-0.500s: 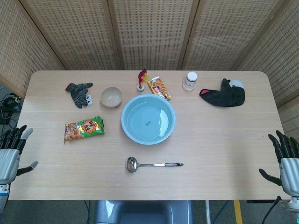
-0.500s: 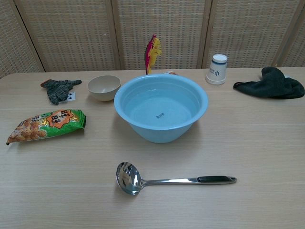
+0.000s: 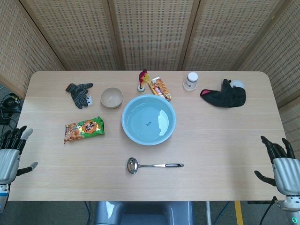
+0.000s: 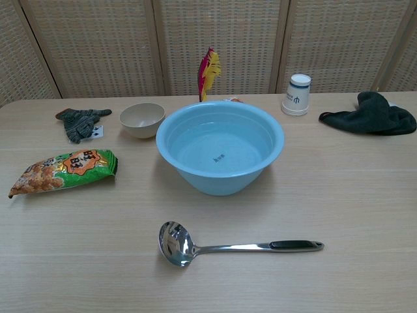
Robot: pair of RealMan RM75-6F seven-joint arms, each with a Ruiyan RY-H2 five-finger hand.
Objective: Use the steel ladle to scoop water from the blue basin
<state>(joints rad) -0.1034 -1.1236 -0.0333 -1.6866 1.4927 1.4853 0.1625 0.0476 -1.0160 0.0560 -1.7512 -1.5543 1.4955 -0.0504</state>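
- Fingers [image 3: 15, 137] of the left hand [image 3: 9, 159] are spread apart and grasp nothing; in the head view this hand hangs off the table's left edge, well apart from every object.
- Head view: the right hand [image 3: 283, 166] is over the right edge of the table [image 3: 225, 140], fingers splayed and released, nothing in them.
- Head view: the blue basin [image 3: 148, 119] stands near the middle of the table with water in it.
- Head view: the steel ladle [image 3: 153, 165] lies flat on the table on the near side of the basin, apart from it, bowl to the left and dark-gripped handle pointing right.
- Head view: left of the basin lie a green snack bag [image 3: 84, 129], a small beige bowl [image 3: 111, 97] and a dark glove [image 3: 78, 93]; behind the basin are a red-and-yellow feathered item [image 3: 142, 79] and an orange packet [image 3: 160, 88]; to the right, a white cup [image 3: 190, 81] and a black cloth [image 3: 225, 96].
- Chest view: neither hand shows.
- Chest view: the basin [image 4: 219, 154] fills the centre, water visible inside, and the ladle [image 4: 238, 245] lies untouched in front of it, bowl up and to the left.
- Chest view: the snack bag [image 4: 64, 171], beige bowl [image 4: 143, 119], glove [image 4: 81, 122], cup [image 4: 298, 94] and cloth [image 4: 371, 115] lie around the basin, none touching it.
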